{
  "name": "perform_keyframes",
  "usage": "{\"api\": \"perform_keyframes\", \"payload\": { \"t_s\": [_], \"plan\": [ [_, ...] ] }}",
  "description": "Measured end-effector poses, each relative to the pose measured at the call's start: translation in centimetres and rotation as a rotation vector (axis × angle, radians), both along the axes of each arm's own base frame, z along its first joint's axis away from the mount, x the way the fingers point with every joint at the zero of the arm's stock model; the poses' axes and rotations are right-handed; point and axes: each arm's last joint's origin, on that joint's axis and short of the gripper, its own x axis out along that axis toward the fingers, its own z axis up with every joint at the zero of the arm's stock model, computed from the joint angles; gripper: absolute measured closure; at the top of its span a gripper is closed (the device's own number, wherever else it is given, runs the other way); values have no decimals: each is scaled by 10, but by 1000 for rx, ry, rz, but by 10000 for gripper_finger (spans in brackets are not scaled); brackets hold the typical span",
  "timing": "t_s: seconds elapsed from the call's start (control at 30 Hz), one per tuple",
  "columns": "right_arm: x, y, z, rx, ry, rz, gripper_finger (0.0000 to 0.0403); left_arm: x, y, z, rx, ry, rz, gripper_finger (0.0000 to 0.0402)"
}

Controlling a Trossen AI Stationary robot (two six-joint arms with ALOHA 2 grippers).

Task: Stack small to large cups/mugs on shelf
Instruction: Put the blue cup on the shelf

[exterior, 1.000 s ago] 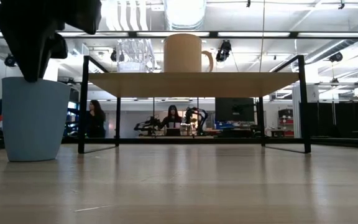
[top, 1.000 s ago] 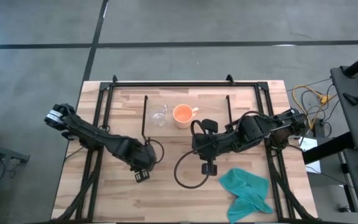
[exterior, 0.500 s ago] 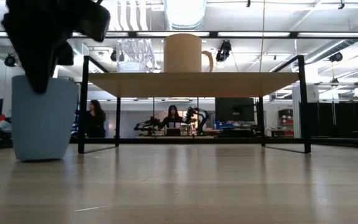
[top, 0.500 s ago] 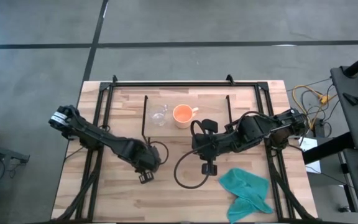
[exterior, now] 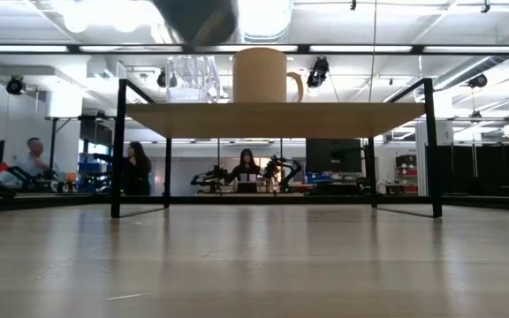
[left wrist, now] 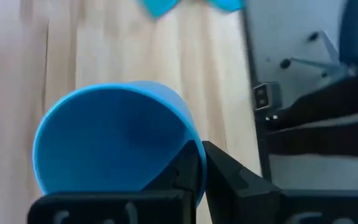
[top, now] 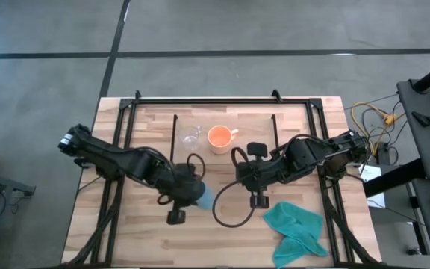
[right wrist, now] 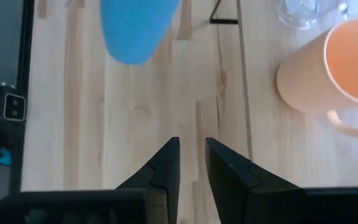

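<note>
My left gripper is over the middle of the table, shut on the small blue cup, which also shows in the right wrist view. The low shelf stands on thin black wire legs at the table's far middle. The clear glass cup and the orange mug stand on its board by their bases, side by side. My right gripper waits right of the blue cup, near the shelf's right front leg. Its fingers are open by a narrow gap. My left gripper holds the blue cup by its rim, with one finger inside the cup and the other outside the wall. The cup is lifted clear of the table and tilted, its base toward the table's right.
A teal cloth lies crumpled near the table's near right corner. A black cable loop lies between the two grippers. Black frame bars run along the table's left, right and far sides. People sit in the room beyond.
My left gripper has moved toward the table's right and upward with the blue cup. The cup first slid a little right along the table. Then it rose clear, left the low view and tipped over toward the right.
</note>
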Motion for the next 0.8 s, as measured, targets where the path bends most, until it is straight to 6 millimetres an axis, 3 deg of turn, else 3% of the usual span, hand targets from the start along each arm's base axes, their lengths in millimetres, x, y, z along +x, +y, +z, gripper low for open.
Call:
{"api": "perform_keyframes", "payload": {
  "t_s": [0.13,0.27,0.47,0.8],
  "plan": [
    [2,2,1,-42,-20,94,335,-1,1,17,149,-128,-225,401],
    [1,5,2,-80,-23,173,331,-1,4,14,267,-152,-368,401],
    [4,8,3,-123,-57,267,318,-6,9,3,341,-41,-453,401],
    [15,12,12,-187,-205,399,285,-2,8,8,380,-114,-510,401]
  ]
}}
